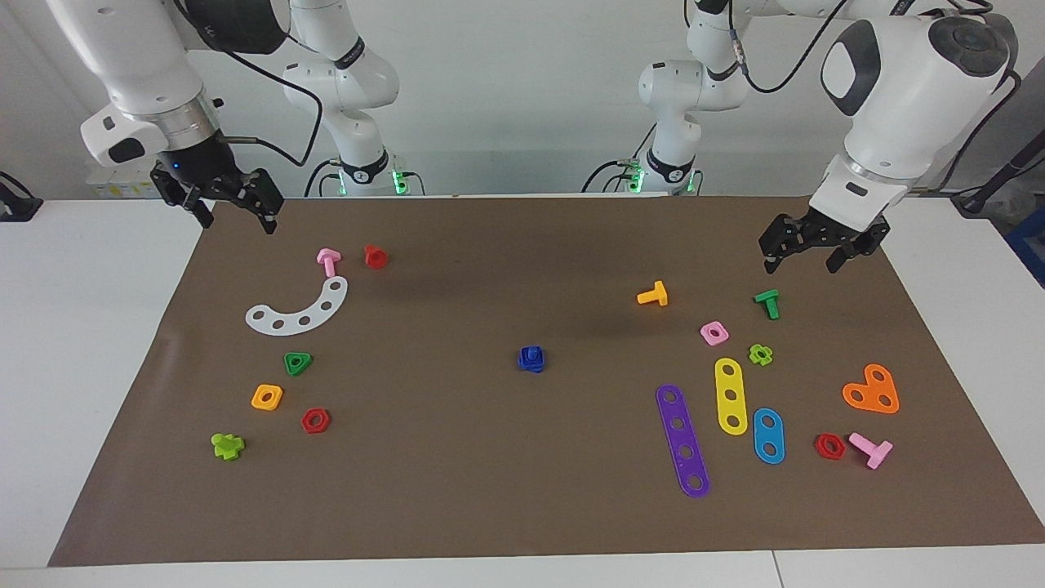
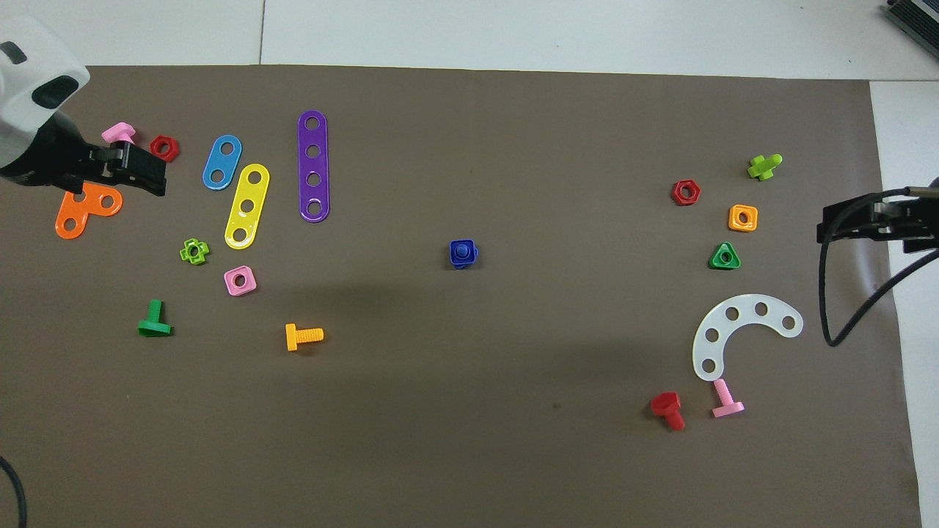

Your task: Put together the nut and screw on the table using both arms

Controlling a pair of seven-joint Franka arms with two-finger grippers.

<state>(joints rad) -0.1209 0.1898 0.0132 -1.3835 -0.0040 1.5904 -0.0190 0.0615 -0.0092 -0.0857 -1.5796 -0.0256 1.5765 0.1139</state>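
The dark blue square nut (image 1: 531, 358) sits on the dark blue screw in the middle of the brown mat (image 1: 490, 498). The screw's shaft shows through the nut's hole and its flat head shows a little beneath. The pair also shows in the overhead view (image 2: 462, 254). My left gripper (image 1: 802, 263) hangs open and empty above the mat at the left arm's end, over the orange heart plate in the overhead view (image 2: 150, 176). My right gripper (image 1: 237, 220) hangs open and empty above the mat's corner at the right arm's end, also seen from overhead (image 2: 825, 224).
At the left arm's end lie purple (image 1: 682, 441), yellow (image 1: 731, 396) and blue (image 1: 768, 435) strips, an orange heart plate (image 1: 872, 392), a pink nut (image 1: 713, 332) and an orange screw (image 1: 653, 295). At the right arm's end lie a white arc (image 1: 298, 310), a green triangular nut (image 1: 298, 363) and an orange nut (image 1: 267, 397).
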